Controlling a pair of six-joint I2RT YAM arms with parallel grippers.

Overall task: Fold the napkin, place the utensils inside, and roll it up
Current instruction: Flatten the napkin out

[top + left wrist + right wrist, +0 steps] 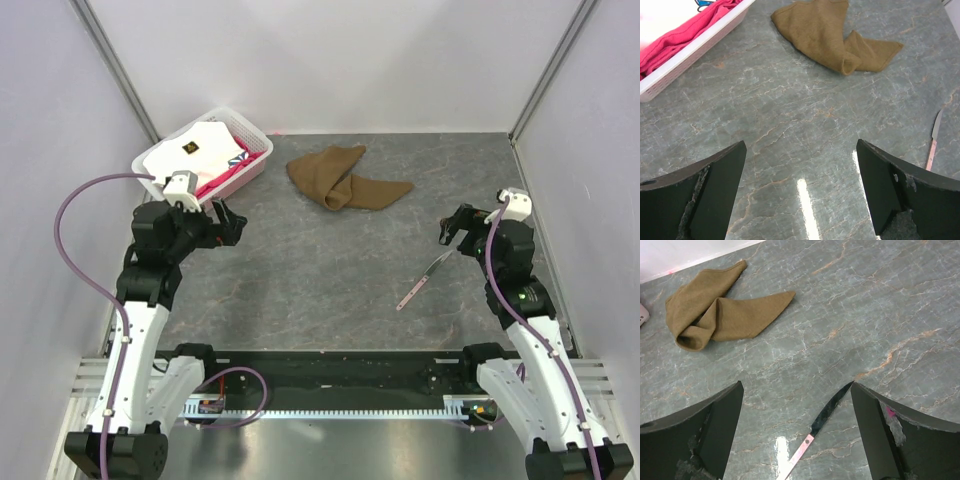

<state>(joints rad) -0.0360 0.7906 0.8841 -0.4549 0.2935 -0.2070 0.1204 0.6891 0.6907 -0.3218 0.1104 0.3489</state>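
Note:
The brown napkin point(345, 178) lies crumpled and partly folded over itself at the back middle of the table; it also shows as the napkin point(832, 36) and the napkin point(720, 315) in the wrist views. A knife with a pale pink handle point(422, 281) lies flat on the table right of centre, seen too as the knife point(934, 140) and the knife point(821, 425). My left gripper point(229, 222) hovers open near the basket, well left of the napkin. My right gripper point(450, 232) is open above the knife's blade end, nothing between its fingers.
A white slatted basket point(258, 170) holding white and pink folded cloths point(200, 150) stands at the back left. Pale walls enclose the table at the back and both sides.

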